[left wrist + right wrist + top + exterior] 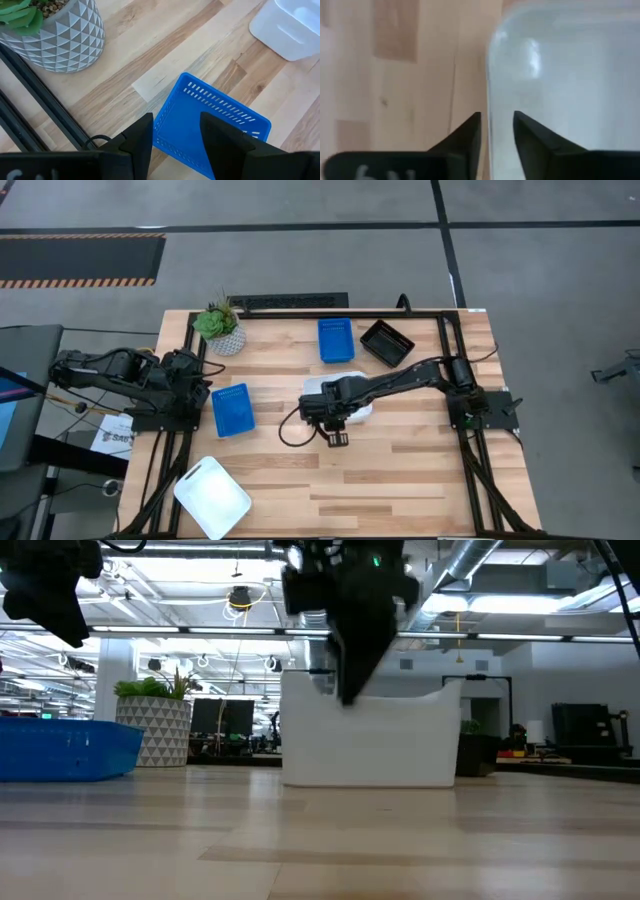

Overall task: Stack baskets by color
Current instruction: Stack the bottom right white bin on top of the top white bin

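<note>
White plastic fills about half of what my right wrist sees: the rim of a white basket runs straight between my two dark fingers, one inside the wall and one outside. My right gripper sits at the near edge of this basket in the middle of the table. A narrow gap shows on each side of the rim, so the fingers stand slightly parted around the wall; I cannot tell whether they press it. From table height the basket rests flat on the wood, my arm dropping onto its left part.

My left gripper waits at the table's left edge, fingers spread apart and holding nothing, poised above the corner of a blue basket. That basket lies flat on the left part of the table. A second blue basket lies near the far edge, just beside a black basket, which is turned at an angle. Another white basket sits at the near left corner, hanging partly over the table's edge. A green plant in a white faceted pot stands at the far left corner.
</note>
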Controlling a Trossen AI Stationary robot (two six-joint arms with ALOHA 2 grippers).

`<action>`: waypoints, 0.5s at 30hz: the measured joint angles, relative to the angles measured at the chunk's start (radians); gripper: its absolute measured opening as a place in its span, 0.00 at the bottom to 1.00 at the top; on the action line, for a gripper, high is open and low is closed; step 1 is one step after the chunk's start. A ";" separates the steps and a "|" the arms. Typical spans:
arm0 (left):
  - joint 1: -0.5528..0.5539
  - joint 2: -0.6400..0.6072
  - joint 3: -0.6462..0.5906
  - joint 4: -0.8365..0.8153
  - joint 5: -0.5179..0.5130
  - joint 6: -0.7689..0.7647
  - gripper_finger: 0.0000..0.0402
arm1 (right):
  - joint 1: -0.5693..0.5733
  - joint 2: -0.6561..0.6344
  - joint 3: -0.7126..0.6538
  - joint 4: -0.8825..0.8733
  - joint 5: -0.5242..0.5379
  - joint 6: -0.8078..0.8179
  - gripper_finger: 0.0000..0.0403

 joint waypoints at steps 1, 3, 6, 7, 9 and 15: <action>0.000 0.000 0.000 0.000 0.000 0.000 0.37 | 0.000 -0.001 0.024 -0.020 0.006 0.000 0.36; 0.000 0.000 0.000 0.000 0.000 0.000 0.37 | 0.003 -0.002 0.067 -0.067 0.024 0.001 0.41; 0.000 0.000 0.000 0.000 0.001 0.000 0.37 | 0.003 -0.002 0.121 -0.100 0.055 0.001 0.46; 0.000 0.000 0.000 0.000 0.001 0.000 0.37 | 0.003 -0.002 0.139 -0.097 0.066 0.001 0.47; 0.000 0.000 0.000 0.000 0.002 0.000 0.37 | 0.002 -0.002 0.168 -0.070 0.079 0.001 0.48; 0.000 0.000 0.000 0.000 0.002 0.000 0.37 | -0.011 0.011 0.175 0.096 0.080 -0.003 0.44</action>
